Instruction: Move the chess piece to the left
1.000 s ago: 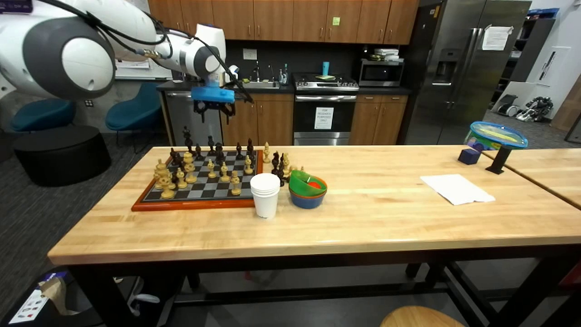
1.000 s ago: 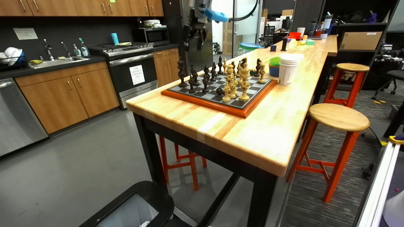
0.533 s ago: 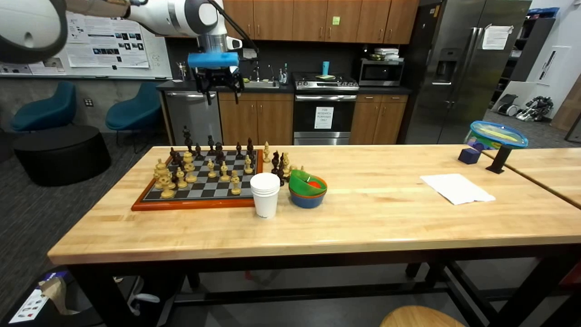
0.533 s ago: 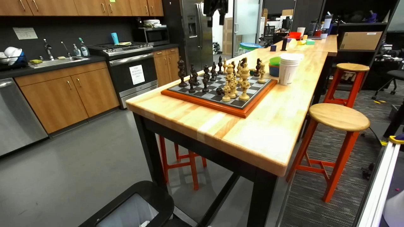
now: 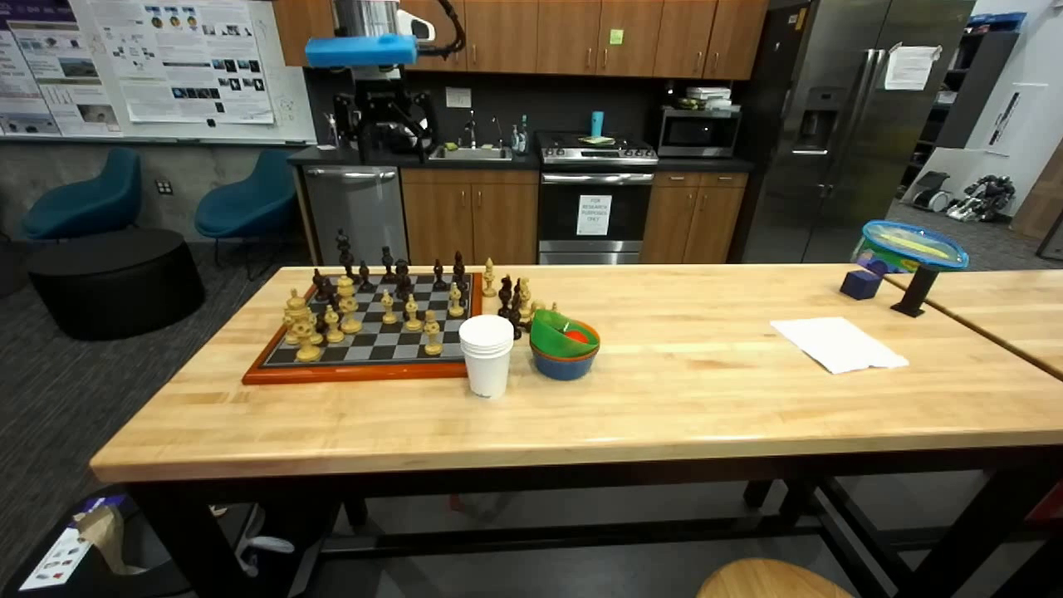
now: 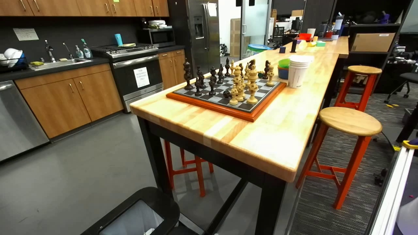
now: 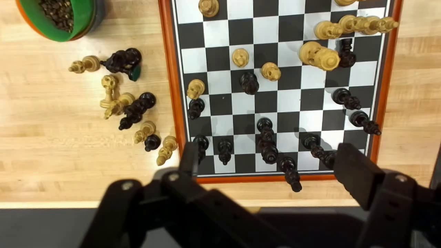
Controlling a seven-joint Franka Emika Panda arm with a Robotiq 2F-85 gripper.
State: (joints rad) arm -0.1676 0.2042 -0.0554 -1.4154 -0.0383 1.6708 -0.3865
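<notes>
A chessboard point(image 5: 357, 375) with a red-brown wooden rim lies at one end of the table and also shows in the wrist view point(image 7: 385, 75). Dark and cream chess pieces stand on it, including a dark piece point(image 7: 292, 175) near the rim and a cream piece point(image 7: 240, 57). A dark piece point(image 6: 227, 94) lies on its side among cream ones. Which piece the task means cannot be told. My gripper point(image 7: 268, 163) is open and empty, high above the board; its fingers partly cover dark pieces in the wrist view. It hangs well above the table in one exterior view point(image 5: 390, 154) point(image 6: 245, 3).
Loose dark and cream pieces point(image 7: 117, 103) lie and stand beside the board. Stacked white cups point(image 5: 487, 357) and nested bowls point(image 5: 565, 365) stand close by. A white paper point(image 5: 839, 345), a dark blue block point(image 5: 860, 284) and a lidded tub point(image 5: 909, 247) are farther along the table point(image 5: 664, 415).
The arm and gripper have risen higher above the board, moving up in one exterior view and up and rightward, almost out of the picture, in the other. The chess pieces have not moved.
</notes>
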